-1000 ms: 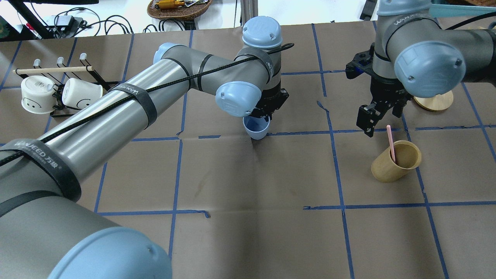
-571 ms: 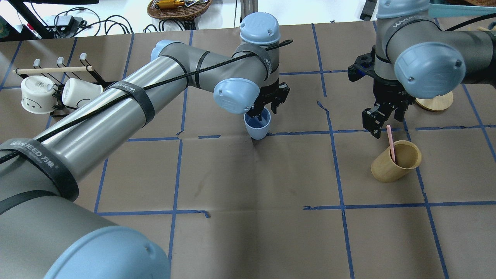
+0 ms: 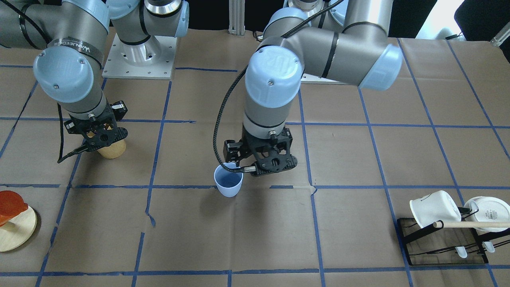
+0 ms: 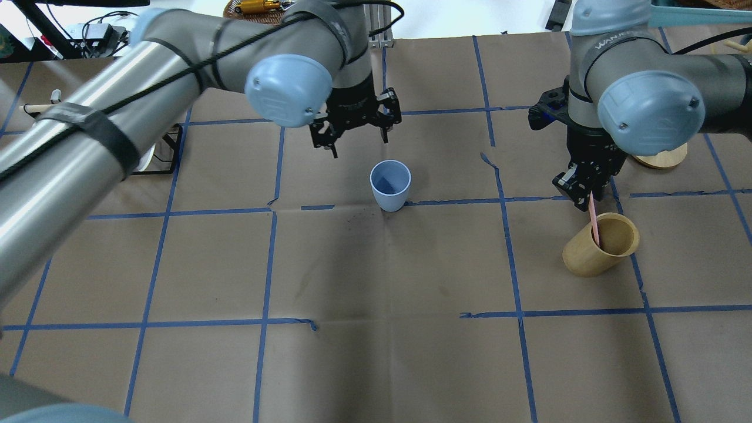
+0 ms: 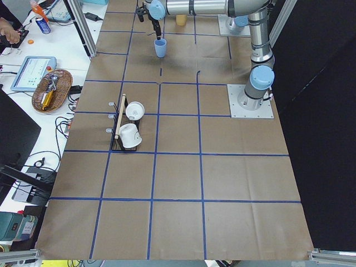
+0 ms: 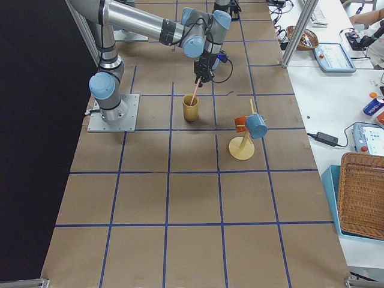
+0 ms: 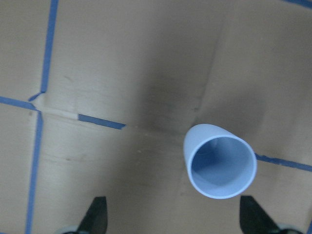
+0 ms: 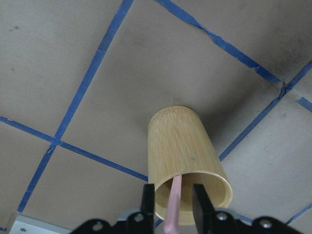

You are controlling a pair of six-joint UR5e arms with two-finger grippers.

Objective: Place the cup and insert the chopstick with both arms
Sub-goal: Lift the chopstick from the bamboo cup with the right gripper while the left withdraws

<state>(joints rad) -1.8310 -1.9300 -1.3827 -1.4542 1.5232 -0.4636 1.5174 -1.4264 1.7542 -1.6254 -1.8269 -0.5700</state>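
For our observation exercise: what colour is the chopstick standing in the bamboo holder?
Pink; the chopstick shows best in the overhead exterior view.

Mostly hidden behind the left arm (image 4: 117, 111), at 9 o'clock in the overhead view: mug rack (image 4: 36, 107). Nearly covered by the right gripper (image 3: 97, 137) in the front view: bamboo cup (image 3: 114, 150). Lost inside that cup: low end of the chopstick (image 8: 174, 200). In full view in the overhead picture: fingertips (image 7: 97, 214) of the left gripper (image 7: 175, 222).
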